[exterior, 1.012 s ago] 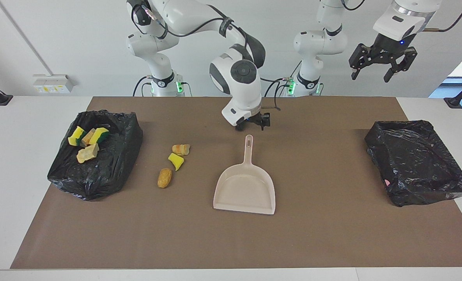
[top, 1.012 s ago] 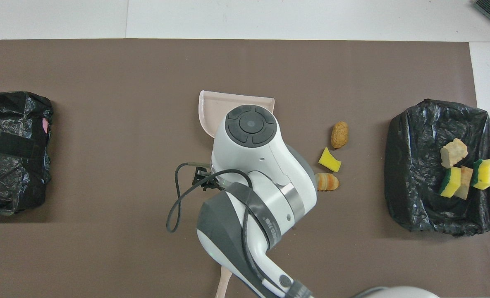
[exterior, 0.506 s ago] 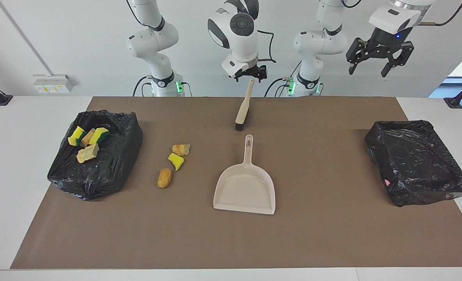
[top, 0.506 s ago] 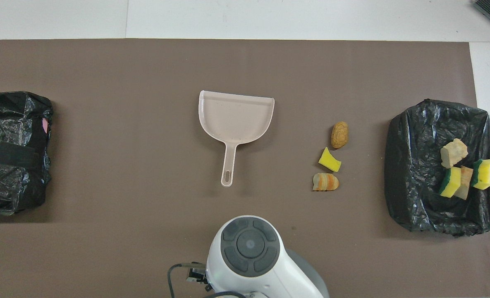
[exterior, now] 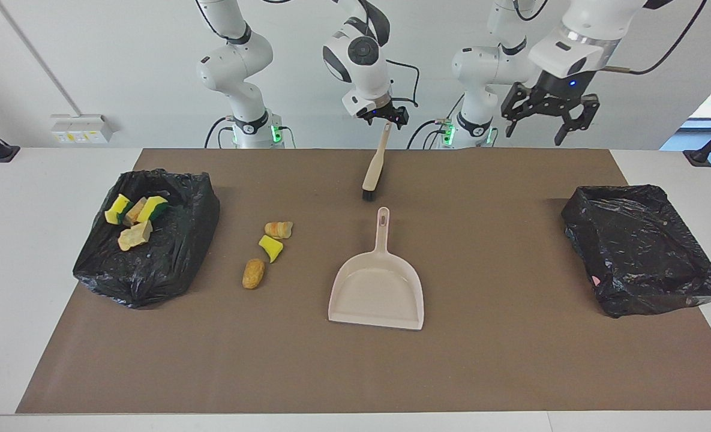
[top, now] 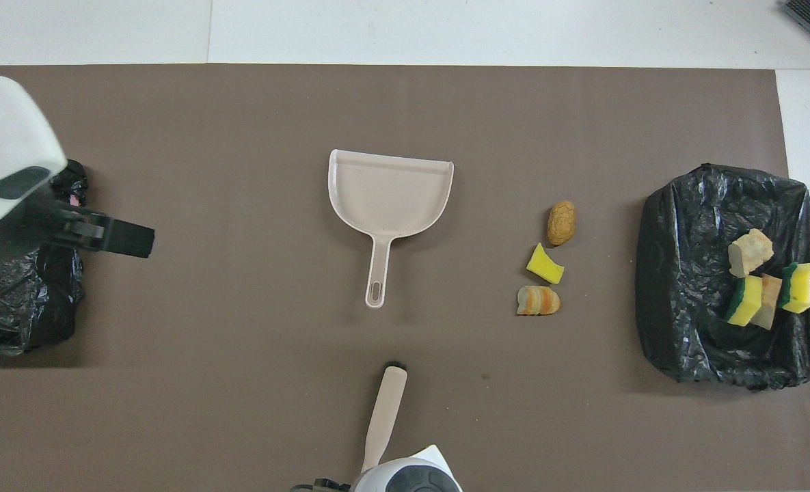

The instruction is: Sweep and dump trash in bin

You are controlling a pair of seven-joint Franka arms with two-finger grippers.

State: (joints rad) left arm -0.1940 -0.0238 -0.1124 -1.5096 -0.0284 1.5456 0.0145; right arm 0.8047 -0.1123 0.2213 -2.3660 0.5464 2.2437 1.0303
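Left gripper point(exterior: 544, 123) lowered; trash point(exterior: 269, 248): yellow, orange-striped, possibly brown bits.

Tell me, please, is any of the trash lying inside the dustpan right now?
No: the dustpan is bare, three pieces of trash lie on the mat beside it, and the rest sit in the black-lined bin at the right arm's end.

- Mat point(exterior: 511, 360): plain brown, on a white table point(exterior: 31, 210).
- Dustpan point(exterior: 377, 291) and brush point(exterior: 374, 163): pale beige; bristles look black.
- Both bins point(exterior: 151, 252) point(exterior: 643, 252): glossy black liners.
- Loose trash point(exterior: 270, 248): yellow sponge, orange-striped bread, brown lump.
- Binned trash: yellow-and-green sponges, tan pieces.
- Arms: white, black grippers.
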